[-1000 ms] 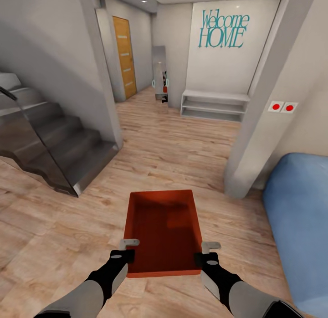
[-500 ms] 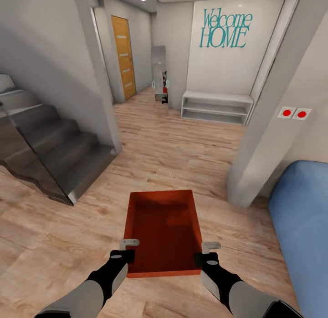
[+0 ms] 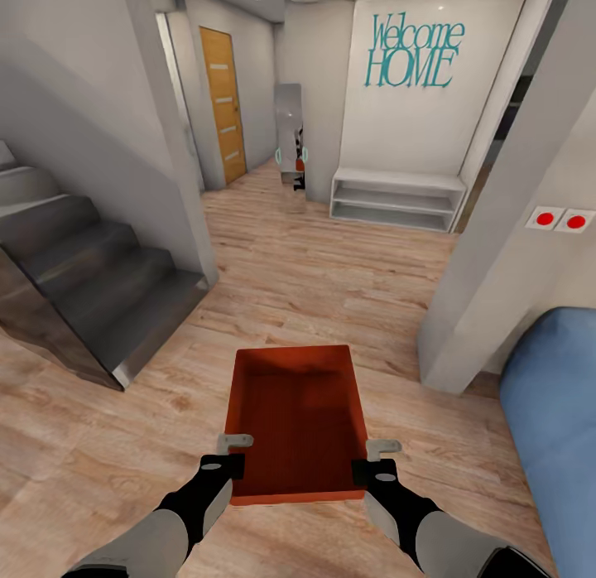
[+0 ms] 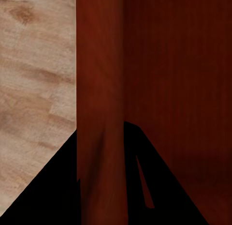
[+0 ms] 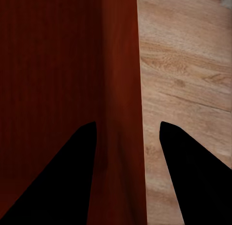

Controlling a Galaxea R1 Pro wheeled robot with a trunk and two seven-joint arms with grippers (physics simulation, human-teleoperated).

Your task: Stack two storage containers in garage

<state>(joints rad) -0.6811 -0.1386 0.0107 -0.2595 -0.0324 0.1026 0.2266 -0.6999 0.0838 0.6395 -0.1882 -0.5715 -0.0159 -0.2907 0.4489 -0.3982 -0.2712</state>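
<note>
Far left, a dark staircase steps down to the wood-plank floor, its bottom tread ending just short of a grey wall corner. Past that corner a hallway runs open and wide toward an orange wooden door on its left side. Centre frame, the orange-red storage container is carried level above the planks, open top up. The left gripper is clamped on the container's left wall near the near corner; the left wrist view shows dark fingers straddling that thin wall, one inside, one outside. The right gripper stands open astride the right wall, its fingers either side of the rim. Ahead, bare floor stretches to a white low shelf under teal "Welcome HOME" lettering. To the right, a grey pillar carries two red buttons, and a blue sofa crowds the right edge, well apart from the container.
</note>
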